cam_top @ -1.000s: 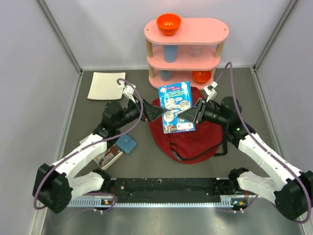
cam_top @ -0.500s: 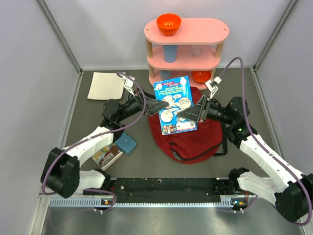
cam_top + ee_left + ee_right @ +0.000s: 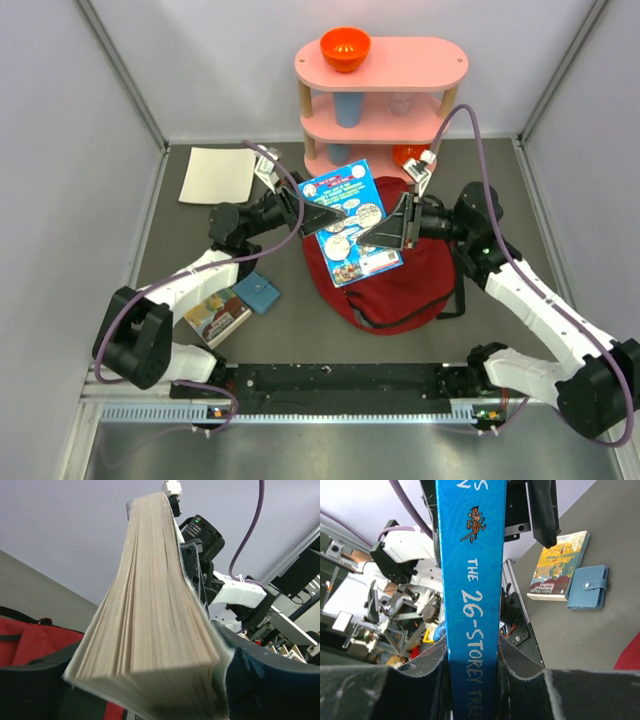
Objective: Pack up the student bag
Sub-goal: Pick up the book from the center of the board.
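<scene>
A blue paperback book (image 3: 350, 220) hangs in the air above the dark-red student bag (image 3: 405, 285), which lies on the table in front of the pink shelf. My left gripper (image 3: 322, 215) is closing around the book's left edge and my right gripper (image 3: 388, 230) is shut on its right edge. The left wrist view shows the book's cream page edge (image 3: 150, 605) between the left gripper's (image 3: 150, 685) jaws, with the bag (image 3: 30, 635) below. The right wrist view shows the blue spine (image 3: 472, 580), lettered "26-Storey Tree", clamped in the right gripper (image 3: 472, 680).
A pink three-tier shelf (image 3: 380, 62) with an orange bowl (image 3: 345, 47) stands at the back. A white sheet (image 3: 217, 175) lies back left. A blue wallet (image 3: 258, 293) and a second paperback (image 3: 218, 317) lie near the left arm; both show in the right wrist view (image 3: 590, 587) (image 3: 560, 565).
The book has tilted, its top swinging left, while the right gripper keeps hold of it. The left arm has reached further forward and the right wrist has risen.
</scene>
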You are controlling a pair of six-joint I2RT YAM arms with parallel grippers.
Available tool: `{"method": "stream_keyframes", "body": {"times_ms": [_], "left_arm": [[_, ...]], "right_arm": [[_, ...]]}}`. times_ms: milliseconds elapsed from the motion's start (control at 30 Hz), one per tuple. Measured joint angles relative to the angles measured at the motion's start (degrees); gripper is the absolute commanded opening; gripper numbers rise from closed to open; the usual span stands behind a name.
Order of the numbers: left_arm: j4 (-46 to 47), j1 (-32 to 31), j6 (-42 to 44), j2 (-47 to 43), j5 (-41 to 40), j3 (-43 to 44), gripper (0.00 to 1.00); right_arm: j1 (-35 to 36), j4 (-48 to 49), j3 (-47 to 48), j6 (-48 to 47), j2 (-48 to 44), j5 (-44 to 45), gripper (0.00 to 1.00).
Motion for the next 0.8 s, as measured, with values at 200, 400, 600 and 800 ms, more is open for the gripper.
{"method": "stream_keyframes", "body": {"times_ms": [200,400,600,800], "left_arm": [[-1.9,0.1,0.8,-0.5,2.2,1.1,0.0],[-5.3,0.4,2.0,-1.1,2.0,0.9,0.0],[-15.5,1.0,7.4,-9.4,-7.8,-5.7,0.0],[-18.1,1.6,7.5,-17.1,-21.8,-10.3,0.0]], "right_arm": [[0.0,-7.1,3.0,-6.7,1.6,-0.8,0.06],[0.0,-13.4,4.9,-11.4,2.4,2.5,0.79],[0.0,-18.9,2.1,-11.6,-2.8,19.2,0.99],[0.0,-11.8,-11.9,-4.2,-13.7,28.8,0.99]]}}
